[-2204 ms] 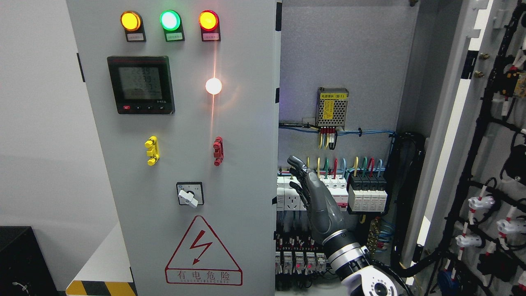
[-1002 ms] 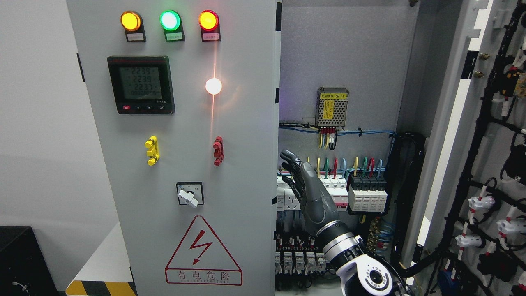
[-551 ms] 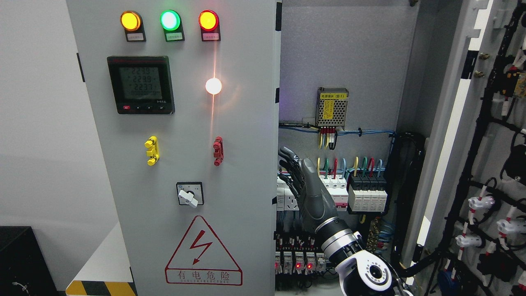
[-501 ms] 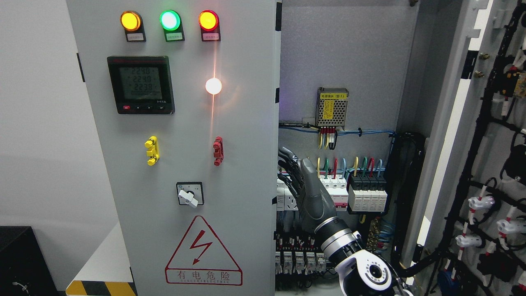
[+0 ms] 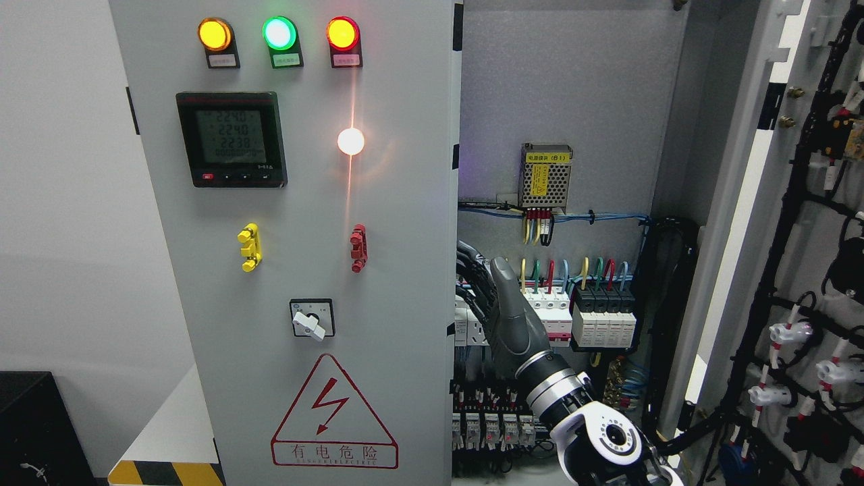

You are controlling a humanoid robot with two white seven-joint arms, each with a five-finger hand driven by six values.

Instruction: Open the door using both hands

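Note:
The grey left door (image 5: 304, 202) of the cabinet is closed; it carries three lamps, a meter, a rotary switch and a warning triangle. The right door (image 5: 803, 283) stands swung open at the right and shows the black wiring on its inside. My right hand (image 5: 496, 297) comes up from the bottom right into the open cabinet. Its fingers (image 5: 469, 263) are stretched out and slightly spread, just beside the left door's free edge (image 5: 453, 283). It holds nothing. I cannot tell whether the fingertips touch the edge. My left arm is out of view.
Inside the cabinet, rows of breakers (image 5: 604, 317) with coloured wires sit right behind the hand, and a metal power supply (image 5: 545, 177) is mounted above. A black cable bundle (image 5: 665, 304) runs down the right inner wall. A black box (image 5: 34, 425) stands at the lower left.
My right hand has moved left and a little up, from in front of the breakers to the left door's free edge. Both doors stay as they were.

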